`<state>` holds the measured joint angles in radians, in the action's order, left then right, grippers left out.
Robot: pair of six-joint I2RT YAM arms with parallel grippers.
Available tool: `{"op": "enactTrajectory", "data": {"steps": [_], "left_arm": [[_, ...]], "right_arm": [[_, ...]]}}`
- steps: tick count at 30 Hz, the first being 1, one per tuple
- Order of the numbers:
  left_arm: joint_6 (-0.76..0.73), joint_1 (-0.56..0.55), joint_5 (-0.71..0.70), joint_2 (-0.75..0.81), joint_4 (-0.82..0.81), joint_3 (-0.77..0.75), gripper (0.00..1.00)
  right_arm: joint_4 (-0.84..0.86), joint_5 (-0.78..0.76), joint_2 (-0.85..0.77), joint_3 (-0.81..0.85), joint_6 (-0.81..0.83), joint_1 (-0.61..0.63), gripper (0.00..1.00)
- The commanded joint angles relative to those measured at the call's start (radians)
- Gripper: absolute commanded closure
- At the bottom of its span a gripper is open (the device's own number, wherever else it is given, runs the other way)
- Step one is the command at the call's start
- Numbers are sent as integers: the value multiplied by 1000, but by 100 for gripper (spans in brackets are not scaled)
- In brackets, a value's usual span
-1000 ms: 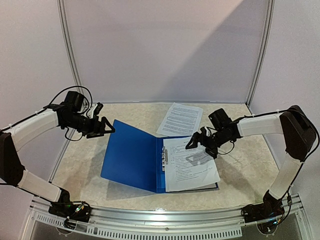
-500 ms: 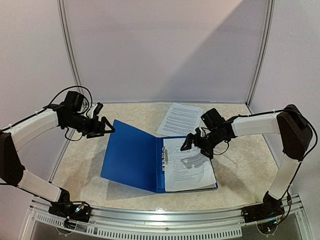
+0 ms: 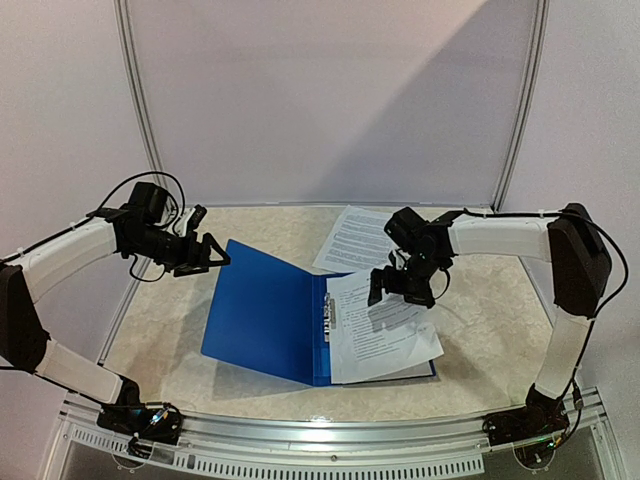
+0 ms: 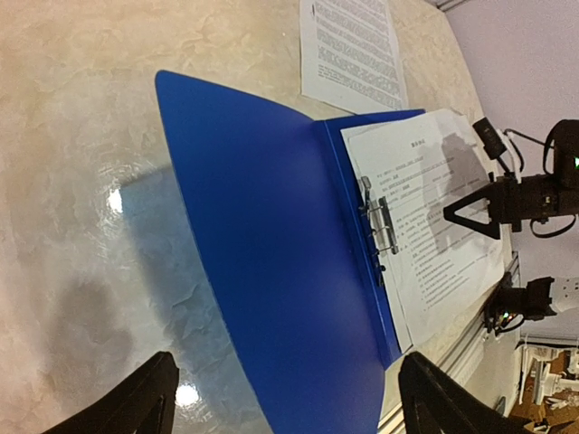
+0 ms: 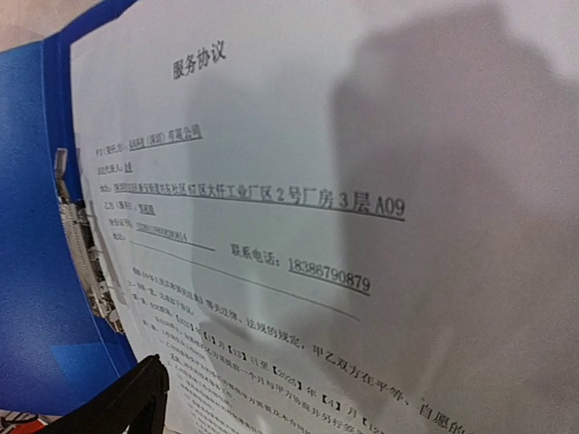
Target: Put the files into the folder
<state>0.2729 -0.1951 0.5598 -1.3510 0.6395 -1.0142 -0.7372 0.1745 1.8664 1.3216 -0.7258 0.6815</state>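
The blue folder (image 3: 262,312) lies open on the table, its metal clip (image 3: 328,316) at the spine. A printed file (image 3: 385,335) rests on its right half, a little askew, its right edge past the folder's edge. Another file (image 3: 361,238) lies on the table behind the folder. My right gripper (image 3: 398,286) hangs open just above the upper part of the file in the folder; in the right wrist view only one fingertip (image 5: 122,405) shows, over that page (image 5: 298,226). My left gripper (image 3: 207,255) hovers open and empty by the left cover's far corner (image 4: 271,235).
The table's near metal rail (image 3: 330,440) runs in front of the folder. White booth walls with grey poles (image 3: 140,110) close in the back and both sides. Bare marbled tabletop (image 3: 490,320) lies to the right of the folder.
My right gripper has turned almost in place over the file in the folder, and that sheet's near right corner has shifted outward. The left arm has not moved.
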Motion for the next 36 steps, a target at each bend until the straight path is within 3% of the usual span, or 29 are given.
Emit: {"op": "enactTrajectory", "data": {"steps": [1,7,13,17,19,24,30,36], "left_arm": [[-13,11,16,10,-16,-2,14],[-15,11,23,12,-14,-6,14],[-15,12,28,12,-13,-8,14],[-15,11,32,14,-13,-9,14],[-16,12,32,19,-12,-10,14],[-15,11,40,25,-11,-11,14],[-12,11,49,30,-15,-11,14],[-14,12,51,35,-14,-11,14]], "right_arm": [[-41,12,28,1,-6,4,1],[-111,-9,51,48,5,35,1],[-252,-161,84,105,26,76,1],[-52,35,69,14,34,80,1],[58,63,21,-36,-12,81,1],[61,-126,-72,-72,-110,79,1],[-200,-430,-79,-6,-96,100,1],[-287,-550,-62,11,-90,132,1]]}}
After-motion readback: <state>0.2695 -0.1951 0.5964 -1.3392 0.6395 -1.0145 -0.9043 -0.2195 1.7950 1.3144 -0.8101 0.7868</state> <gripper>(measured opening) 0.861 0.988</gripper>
